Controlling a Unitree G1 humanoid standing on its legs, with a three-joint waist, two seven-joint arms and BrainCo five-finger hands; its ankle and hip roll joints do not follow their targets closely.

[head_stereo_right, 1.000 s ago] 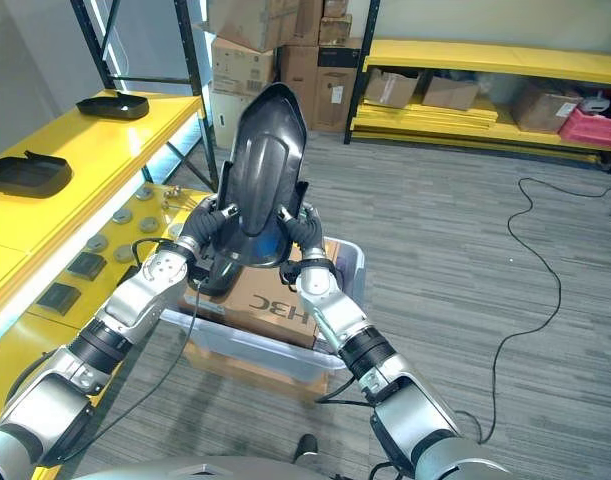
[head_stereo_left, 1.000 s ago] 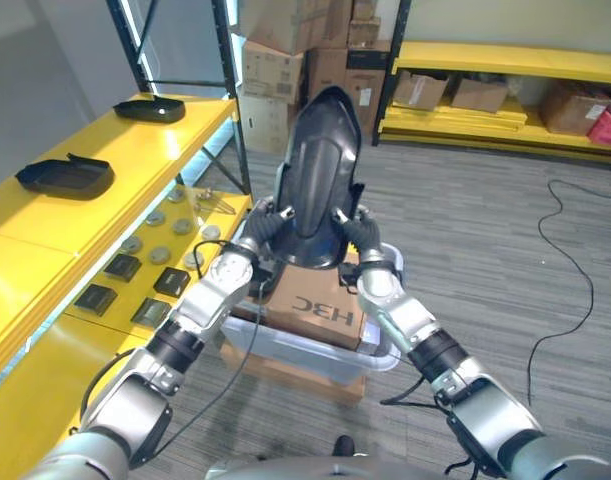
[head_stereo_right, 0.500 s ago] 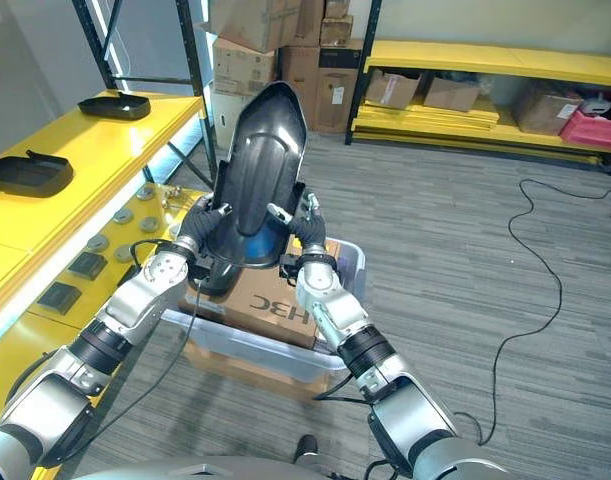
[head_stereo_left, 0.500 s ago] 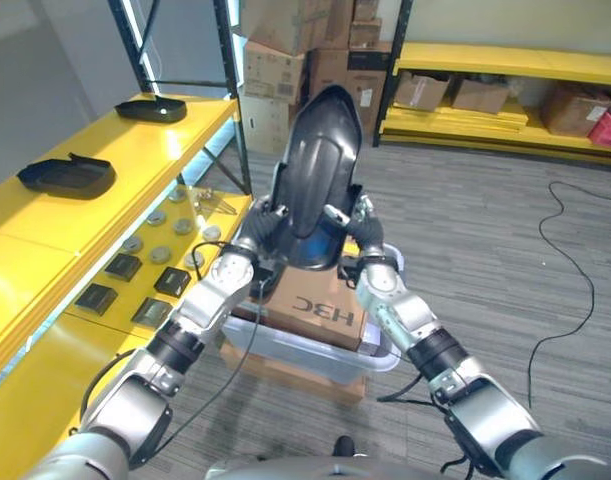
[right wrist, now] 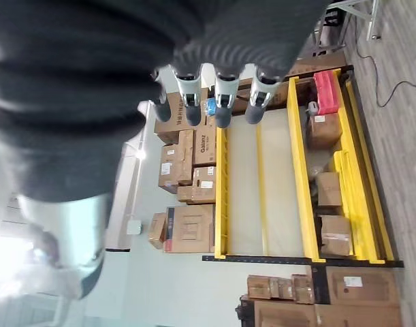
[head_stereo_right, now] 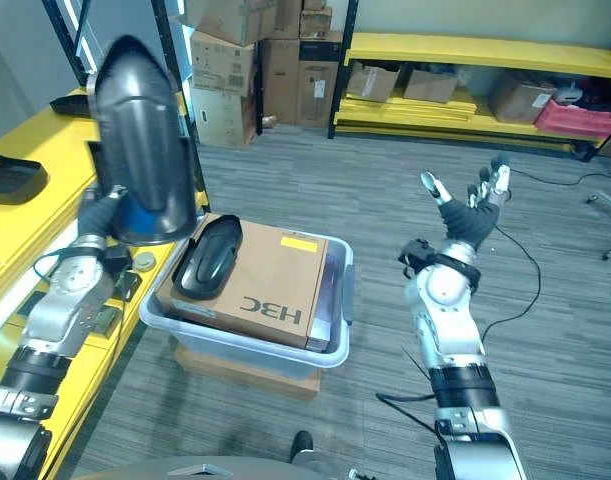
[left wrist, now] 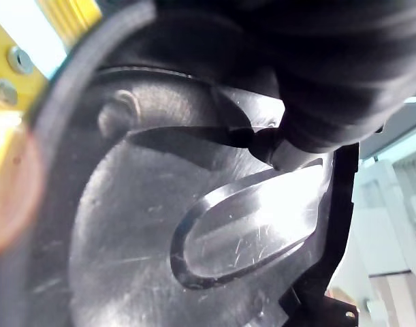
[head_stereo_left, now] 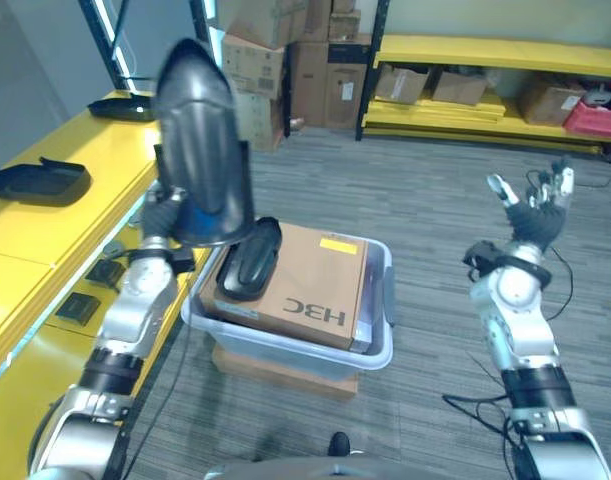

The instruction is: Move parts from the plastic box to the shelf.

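Note:
A large glossy black shell part (head_stereo_left: pixel 200 150) stands upright over the edge of the yellow shelf (head_stereo_left: pixel 45 235), to the left of the plastic box. My left hand (head_stereo_left: pixel 163 215) is shut on its lower end; the left wrist view shows the shell's inner side (left wrist: pixel 194 225) close up. The clear plastic box (head_stereo_left: pixel 385 300) holds a brown carton (head_stereo_left: pixel 310 285) with a smaller black part (head_stereo_left: pixel 247 258) lying on top. My right hand (head_stereo_right: pixel 467 215) is raised far right of the box, open with spread straight fingers (right wrist: pixel 221 95), holding nothing.
Two black parts (head_stereo_left: pixel 35 180) (head_stereo_left: pixel 120 105) lie on the shelf top. Small flat pieces (head_stereo_left: pixel 77 308) sit on its lower level. A black rack post (head_stereo_left: pixel 200 20) and stacked cartons (head_stereo_left: pixel 285 55) stand behind. A far yellow rack (head_stereo_left: pixel 485 60) holds more boxes.
My right hand has let go of the large shell and swung out to the right, opening. My left hand has carried the shell leftwards to the shelf. The camera has shifted too.

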